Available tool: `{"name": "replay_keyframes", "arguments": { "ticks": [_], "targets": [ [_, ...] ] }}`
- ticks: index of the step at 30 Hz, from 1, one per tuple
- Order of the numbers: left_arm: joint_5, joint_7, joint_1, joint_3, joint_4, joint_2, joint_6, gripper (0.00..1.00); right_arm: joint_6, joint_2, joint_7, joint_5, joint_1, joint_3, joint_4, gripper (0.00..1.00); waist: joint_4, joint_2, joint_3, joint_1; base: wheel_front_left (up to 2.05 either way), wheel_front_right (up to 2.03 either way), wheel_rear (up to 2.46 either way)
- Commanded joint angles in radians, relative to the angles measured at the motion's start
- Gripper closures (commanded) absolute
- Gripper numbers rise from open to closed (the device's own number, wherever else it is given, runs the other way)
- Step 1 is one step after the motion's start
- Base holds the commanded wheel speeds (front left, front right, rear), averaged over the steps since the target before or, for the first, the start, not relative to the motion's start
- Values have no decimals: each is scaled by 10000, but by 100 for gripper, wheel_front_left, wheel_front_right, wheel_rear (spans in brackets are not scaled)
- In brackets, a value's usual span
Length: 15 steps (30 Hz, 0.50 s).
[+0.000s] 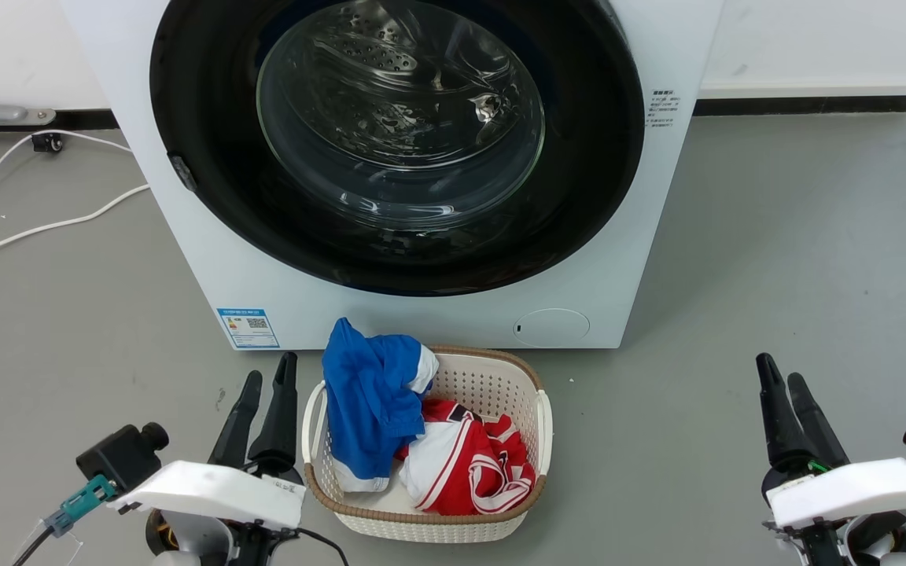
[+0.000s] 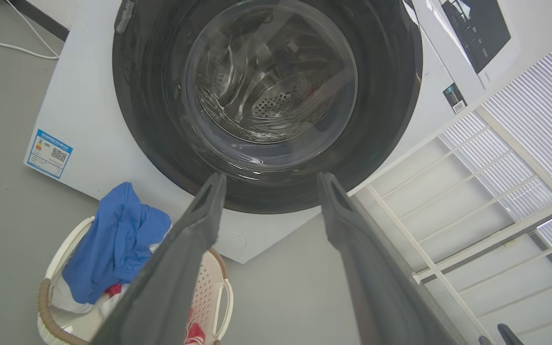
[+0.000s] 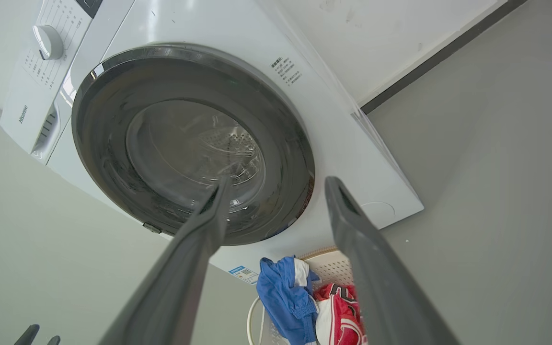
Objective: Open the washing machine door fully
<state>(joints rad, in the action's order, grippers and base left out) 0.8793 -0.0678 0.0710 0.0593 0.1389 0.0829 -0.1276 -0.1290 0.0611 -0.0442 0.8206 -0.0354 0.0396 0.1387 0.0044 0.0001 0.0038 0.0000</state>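
My left claw point(image 1: 270, 368) and right claw point(image 1: 779, 369) both hang released, fingers parted, gripping nothing, well above the grey floor point(image 1: 775, 259). The large round washing machine door point(image 1: 398, 141), a glossy black ring around bulging clear glass, sits shut against the big white front-loading washing machine point(image 1: 264, 291) at the floor's far edge. Between my claws stands a cream perforated laundry basket point(image 1: 543, 409) holding blue and red clothes.
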Motion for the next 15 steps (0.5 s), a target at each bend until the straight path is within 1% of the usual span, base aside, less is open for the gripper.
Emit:
{"name": "replay_keyframes", "arguments": {
  "ticks": [1, 7, 15],
  "targets": [
    [-461, -119, 190, 65, -203, 47, -19, 0, -11, 15, -12, -425, -18, -25, -183, 0, 5, -1, 1, 0, 0, 0, 0],
    [-1578, -308, 162, 201, -264, 92, 99, 0, -13, -20, -29, -1506, 29, -85, -297, 0, -4, -1, 5, 0, 0, 0, 0],
    [-2657, -550, 147, 353, -171, 167, 176, 0, -15, -47, -62, -2661, 128, -108, -385, 0, -3, -1, -18, 0, 0, 0, 0]
  ]
}}
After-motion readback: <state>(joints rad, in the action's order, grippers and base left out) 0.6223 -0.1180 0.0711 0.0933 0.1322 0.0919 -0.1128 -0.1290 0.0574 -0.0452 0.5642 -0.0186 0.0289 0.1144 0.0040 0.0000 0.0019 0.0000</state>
